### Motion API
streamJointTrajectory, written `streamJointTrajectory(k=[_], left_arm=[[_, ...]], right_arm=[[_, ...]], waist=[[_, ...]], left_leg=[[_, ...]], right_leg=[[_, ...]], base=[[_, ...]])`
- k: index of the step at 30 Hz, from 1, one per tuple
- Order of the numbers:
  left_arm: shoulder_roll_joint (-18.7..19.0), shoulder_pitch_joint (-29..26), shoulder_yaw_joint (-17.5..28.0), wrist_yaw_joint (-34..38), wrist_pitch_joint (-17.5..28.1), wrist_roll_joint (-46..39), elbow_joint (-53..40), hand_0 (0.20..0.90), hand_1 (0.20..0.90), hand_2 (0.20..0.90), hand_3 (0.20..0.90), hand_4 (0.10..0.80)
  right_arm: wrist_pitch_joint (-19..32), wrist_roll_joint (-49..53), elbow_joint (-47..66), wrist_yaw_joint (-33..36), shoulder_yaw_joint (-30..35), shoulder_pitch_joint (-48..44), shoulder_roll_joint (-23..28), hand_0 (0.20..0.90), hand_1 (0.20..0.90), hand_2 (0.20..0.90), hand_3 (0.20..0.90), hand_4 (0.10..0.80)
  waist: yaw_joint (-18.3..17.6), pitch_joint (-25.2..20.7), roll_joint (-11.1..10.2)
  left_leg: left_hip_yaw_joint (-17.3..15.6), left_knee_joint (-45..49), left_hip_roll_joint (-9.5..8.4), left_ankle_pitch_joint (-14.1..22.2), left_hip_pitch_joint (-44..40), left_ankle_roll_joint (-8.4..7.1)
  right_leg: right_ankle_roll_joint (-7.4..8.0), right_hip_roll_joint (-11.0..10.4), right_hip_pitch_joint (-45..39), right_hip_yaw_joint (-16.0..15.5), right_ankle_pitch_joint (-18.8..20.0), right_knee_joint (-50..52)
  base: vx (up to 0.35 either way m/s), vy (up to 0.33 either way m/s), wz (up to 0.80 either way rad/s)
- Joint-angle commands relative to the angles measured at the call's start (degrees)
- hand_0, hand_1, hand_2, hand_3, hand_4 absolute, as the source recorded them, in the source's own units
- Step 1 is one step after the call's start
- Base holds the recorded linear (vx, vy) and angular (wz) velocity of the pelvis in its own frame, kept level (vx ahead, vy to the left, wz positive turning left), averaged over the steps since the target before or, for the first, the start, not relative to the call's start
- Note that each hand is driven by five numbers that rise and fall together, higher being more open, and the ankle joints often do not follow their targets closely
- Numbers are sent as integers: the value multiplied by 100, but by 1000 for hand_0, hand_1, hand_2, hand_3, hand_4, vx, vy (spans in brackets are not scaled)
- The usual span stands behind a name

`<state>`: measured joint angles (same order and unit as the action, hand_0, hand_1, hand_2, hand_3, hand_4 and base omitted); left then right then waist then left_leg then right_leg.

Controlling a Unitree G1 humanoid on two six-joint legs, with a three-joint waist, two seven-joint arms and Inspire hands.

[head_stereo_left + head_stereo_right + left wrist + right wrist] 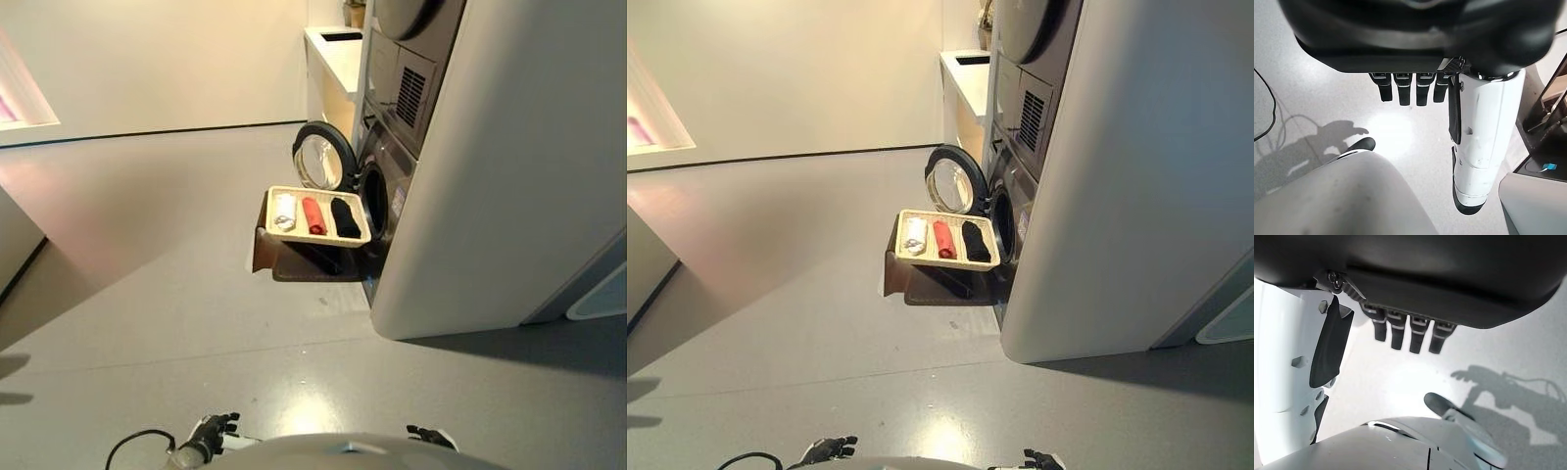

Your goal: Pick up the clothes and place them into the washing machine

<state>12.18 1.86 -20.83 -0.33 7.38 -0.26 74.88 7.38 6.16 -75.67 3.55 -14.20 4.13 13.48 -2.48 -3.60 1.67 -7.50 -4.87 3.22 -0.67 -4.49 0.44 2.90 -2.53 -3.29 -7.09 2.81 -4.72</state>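
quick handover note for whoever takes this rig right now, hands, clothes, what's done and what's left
Left hand and right hand: both open, empty, hanging low at the robot's sides.
Clothes: white roll, red roll and black roll lie side by side in the tray, on a stand in front of the washing machine.
Done: door is open.
Left: walk up, load all three.

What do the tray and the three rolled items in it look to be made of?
Tray: pale, matte, possibly wood or wicker; too far to tell. White roll, red roll and black roll: soft rolled cloth, judging by their rounded shapes. Both hands hang empty, far back.
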Motion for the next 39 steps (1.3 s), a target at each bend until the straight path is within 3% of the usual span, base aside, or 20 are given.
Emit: streamJointTrajectory(k=[1,13,24,31,35,39], left_arm=[[-217,-395,140,-1,41,311,422,900,900,900,900,800],[-205,-399,171,32,48,212,354,900,900,900,900,800],[-171,-469,166,36,39,156,359,900,900,900,900,800],[-91,-590,151,47,29,121,315,900,900,900,900,800],[-22,-683,194,39,19,83,277,900,900,900,900,800],[71,-741,234,35,5,79,242,900,900,900,900,800]], right_arm=[[19,-164,-303,-35,-197,-488,29,900,900,900,900,800],[25,-179,-300,-22,-192,-467,37,900,900,900,900,800],[-15,-163,-275,-42,-182,-553,59,900,900,900,900,800],[-46,-169,-253,-35,-178,-719,79,900,900,900,900,800],[-51,-159,-238,-31,-134,-773,93,900,900,900,900,800],[-33,-74,-218,-42,-56,-774,109,900,900,900,900,800]], waist=[[-32,103,-235],[-13,102,-261],[22,179,-280],[107,314,-345],[137,399,-371],[62,518,-344]], left_leg=[[57,-13,-101,280,24,-327],[85,-13,-120,303,-1,-315],[68,-13,-236,307,124,-201],[73,260,-399,432,385,-7],[140,581,-499,644,506,141],[337,816,-550,866,396,316]], right_leg=[[321,-130,-14,162,-164,-28],[331,-143,-34,136,-170,-28],[391,-258,66,158,-132,-7],[435,-452,308,239,-186,382],[479,-527,580,252,-311,1096],[452,-511,961,358,-144,2203]], base=[[0,0,0],[0,0,0],[2,28,0],[20,79,0],[100,120,1],[150,113,7]])
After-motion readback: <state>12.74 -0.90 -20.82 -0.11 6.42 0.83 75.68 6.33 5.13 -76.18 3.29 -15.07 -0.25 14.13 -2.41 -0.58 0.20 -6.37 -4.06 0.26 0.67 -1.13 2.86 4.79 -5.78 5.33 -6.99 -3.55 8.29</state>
